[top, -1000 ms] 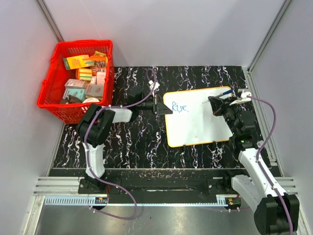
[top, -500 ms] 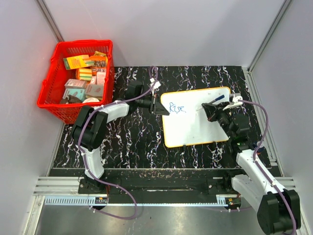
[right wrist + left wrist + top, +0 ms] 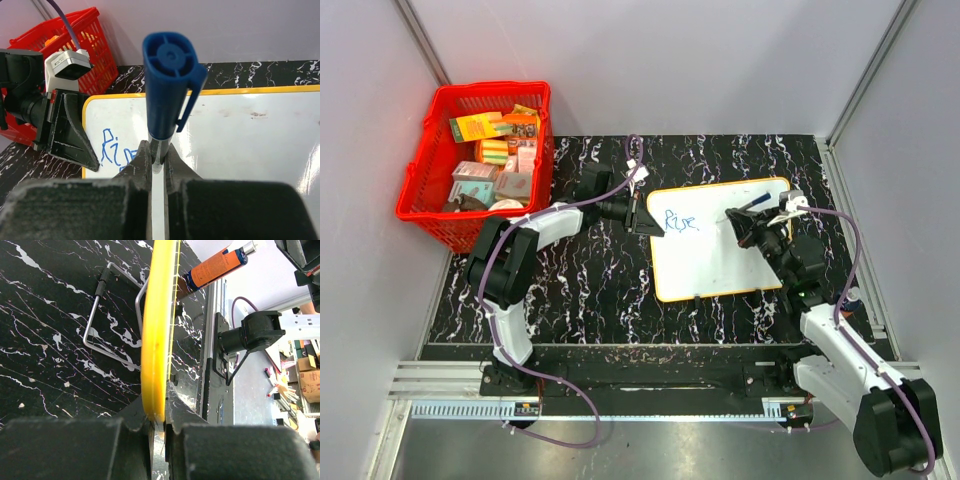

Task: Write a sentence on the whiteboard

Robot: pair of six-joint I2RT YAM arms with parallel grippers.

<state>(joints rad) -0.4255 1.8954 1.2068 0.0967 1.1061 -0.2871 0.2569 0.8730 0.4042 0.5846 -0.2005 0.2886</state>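
1. As seen nearest the arm bases: black, white-veined marble-look table [image 3: 570, 300], both arms reaching away over it.
2. Right gripper [image 3: 752, 228], jaws pressed together, pinching slim grey barrel of blue-capped marker pen [image 3: 167, 90]. Cap end toward wrist camera, pen tilted, tip end over board's upper right part. Tip contact: cannot tell.
3. Flat white rectangular whiteboard with rounded corners and thin orange-yellow rim [image 3: 720, 265], right of table centre, slightly skewed, between the two grippers.
4. Thin blue handwritten sentence [image 3: 682, 220] near board's upper left corner, one word only, roughly "Rise". Left of pen tip, apart from it.
5. Left gripper [image 3: 645, 218], jaws nearly closed, clamping whiteboard's left rim. Rim edge-on between the fingertips in left wrist view.
6. Bent grey metal wire stand [image 3: 100, 325] on table just beside board edge. Orange cylinder with white cap [image 3: 217, 267] past board's far end, both in left wrist view.
7. Farthest, back left: red plastic mesh basket [image 3: 420, 200] at table's far left corner, full of small colourful boxes [image 3: 495, 150], well apart from whiteboard.
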